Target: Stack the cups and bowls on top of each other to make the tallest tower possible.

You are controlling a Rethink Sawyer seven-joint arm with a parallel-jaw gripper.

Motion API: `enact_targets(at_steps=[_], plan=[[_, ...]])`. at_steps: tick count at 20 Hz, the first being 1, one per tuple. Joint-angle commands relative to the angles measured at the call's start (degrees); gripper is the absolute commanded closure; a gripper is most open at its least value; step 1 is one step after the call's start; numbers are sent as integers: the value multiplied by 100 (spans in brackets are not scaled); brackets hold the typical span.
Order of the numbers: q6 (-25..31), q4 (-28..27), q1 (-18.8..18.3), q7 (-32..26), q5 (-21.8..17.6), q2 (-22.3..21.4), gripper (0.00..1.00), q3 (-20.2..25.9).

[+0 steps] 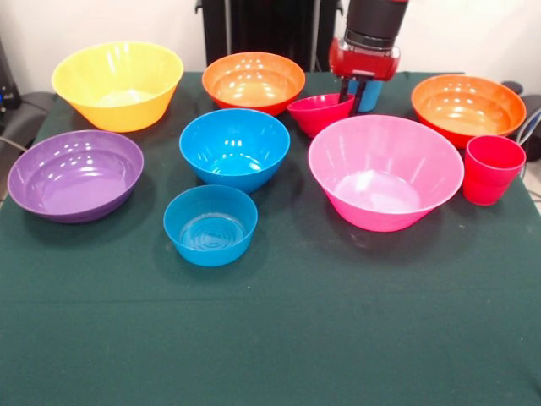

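Observation:
My gripper (353,95) comes down at the back of the table, shut on the right rim of the small magenta-red bowl (317,112), which sits tilted. A sliver of the light blue cup (370,96) shows just behind the fingers. The red cup (492,169) stands upright at the right, next to the pink bowl (385,169). Near the middle are the medium blue bowl (234,148) and, in front of it, the small blue bowl (210,224). Every bowl stands alone; no tower is in view.
A yellow bowl (118,85) and a purple bowl (74,173) take up the left side. One orange-red bowl (254,82) sits at the back centre, another (467,106) at the back right. The green tablecloth (279,338) stretches across the front.

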Motion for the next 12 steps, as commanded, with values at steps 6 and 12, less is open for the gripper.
enact_targets(at_steps=[6, 12], plan=[[1692, -874, -54, 307, 748, -177, 100, 1034], [2435, -1190, -142, 139, 876, -364, 100, 1122]])
